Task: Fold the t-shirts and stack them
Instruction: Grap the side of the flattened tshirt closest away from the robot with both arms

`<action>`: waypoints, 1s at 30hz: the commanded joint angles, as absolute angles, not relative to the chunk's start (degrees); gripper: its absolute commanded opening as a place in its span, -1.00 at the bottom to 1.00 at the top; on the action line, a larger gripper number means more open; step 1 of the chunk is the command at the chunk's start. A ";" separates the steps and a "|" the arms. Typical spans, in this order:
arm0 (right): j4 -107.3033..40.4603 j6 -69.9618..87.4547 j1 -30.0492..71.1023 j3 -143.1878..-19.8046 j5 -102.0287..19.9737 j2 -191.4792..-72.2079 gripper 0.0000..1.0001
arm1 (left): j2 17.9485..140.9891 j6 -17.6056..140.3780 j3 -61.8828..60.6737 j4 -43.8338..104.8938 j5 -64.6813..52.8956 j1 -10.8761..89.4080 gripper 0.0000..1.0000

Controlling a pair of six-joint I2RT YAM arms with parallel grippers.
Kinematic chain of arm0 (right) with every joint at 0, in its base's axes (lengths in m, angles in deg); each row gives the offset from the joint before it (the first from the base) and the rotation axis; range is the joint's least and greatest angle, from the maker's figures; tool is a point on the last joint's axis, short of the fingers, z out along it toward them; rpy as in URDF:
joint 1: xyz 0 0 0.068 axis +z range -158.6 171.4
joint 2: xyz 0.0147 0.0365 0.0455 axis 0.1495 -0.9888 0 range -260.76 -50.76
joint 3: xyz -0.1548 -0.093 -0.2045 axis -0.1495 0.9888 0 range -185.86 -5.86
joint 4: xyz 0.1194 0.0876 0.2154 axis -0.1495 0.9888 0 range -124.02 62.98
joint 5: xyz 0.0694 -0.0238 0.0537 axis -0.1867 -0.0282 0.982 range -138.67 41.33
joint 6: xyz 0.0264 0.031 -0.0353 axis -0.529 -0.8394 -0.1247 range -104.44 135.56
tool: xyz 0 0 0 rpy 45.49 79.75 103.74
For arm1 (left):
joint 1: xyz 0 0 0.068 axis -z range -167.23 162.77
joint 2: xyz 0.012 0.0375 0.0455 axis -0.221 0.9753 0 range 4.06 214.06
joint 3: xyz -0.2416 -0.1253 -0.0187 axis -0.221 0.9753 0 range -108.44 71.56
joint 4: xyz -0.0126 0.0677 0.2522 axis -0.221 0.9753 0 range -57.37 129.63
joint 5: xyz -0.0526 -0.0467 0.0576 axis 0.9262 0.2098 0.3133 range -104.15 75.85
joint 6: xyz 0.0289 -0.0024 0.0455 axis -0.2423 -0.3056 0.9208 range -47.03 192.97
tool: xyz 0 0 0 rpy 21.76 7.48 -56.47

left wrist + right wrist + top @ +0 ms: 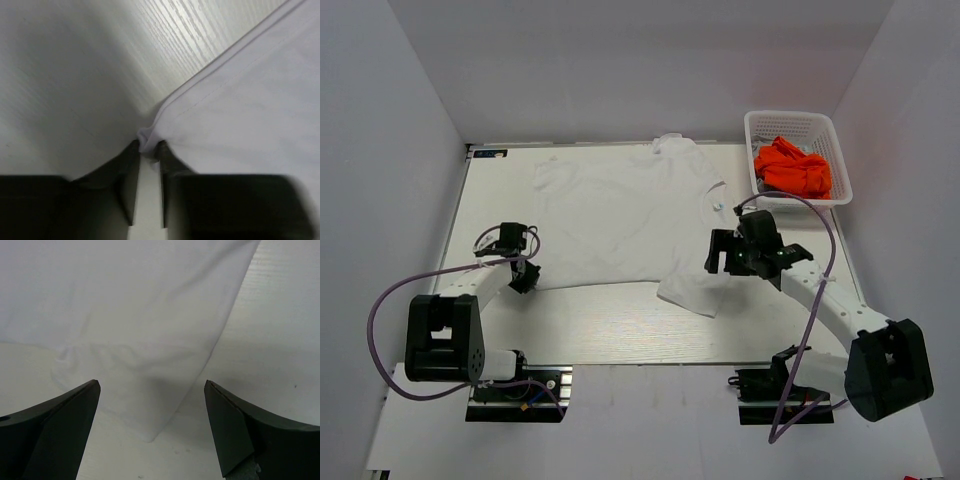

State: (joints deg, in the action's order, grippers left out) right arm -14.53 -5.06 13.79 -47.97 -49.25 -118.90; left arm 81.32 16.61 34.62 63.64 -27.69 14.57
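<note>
we see the white t-shirt flat on the desk, the orange t-shirt in the basket at its far right corner. our left hand pinches the white hem's near left corner; our right hand gapes wide over a sleeve.

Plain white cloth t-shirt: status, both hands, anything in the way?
Left hand pinches corner of plain white cloth t-shirt. Right hand open over its sleeve. Shirt flat, unfolded. Bright orange t-shirt in white plastic lattice basket; nothing blocking.

Close up, the left claw is blurred and the white t-shirt runs past the edge.
</note>
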 commanded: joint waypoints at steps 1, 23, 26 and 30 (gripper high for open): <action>-7.48 -4.57 16.09 -47.35 -49.28 -116.51 0.81 | 83.08 17.24 35.09 62.34 -27.51 14.26 -0.61; -10.37 -20.38 30.51 -41.81 -51.57 -127.57 -0.06 | 80.70 19.44 33.33 64.10 -25.76 14.26 -1.00; -9.58 -21.44 30.42 -42.51 -52.88 -128.54 -0.51 | 80.70 19.44 32.80 64.71 -25.76 14.26 -1.00; -6.86 -22.06 30.25 -44.70 -56.66 -126.63 -1.00 | 80.70 19.44 31.66 65.94 -25.76 14.26 -1.00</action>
State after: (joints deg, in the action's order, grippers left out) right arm -8.63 -20.43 30.21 -42.75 -52.37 -127.71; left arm 81.84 18.97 33.76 63.90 -26.14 14.42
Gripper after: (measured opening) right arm 0.020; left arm 0.011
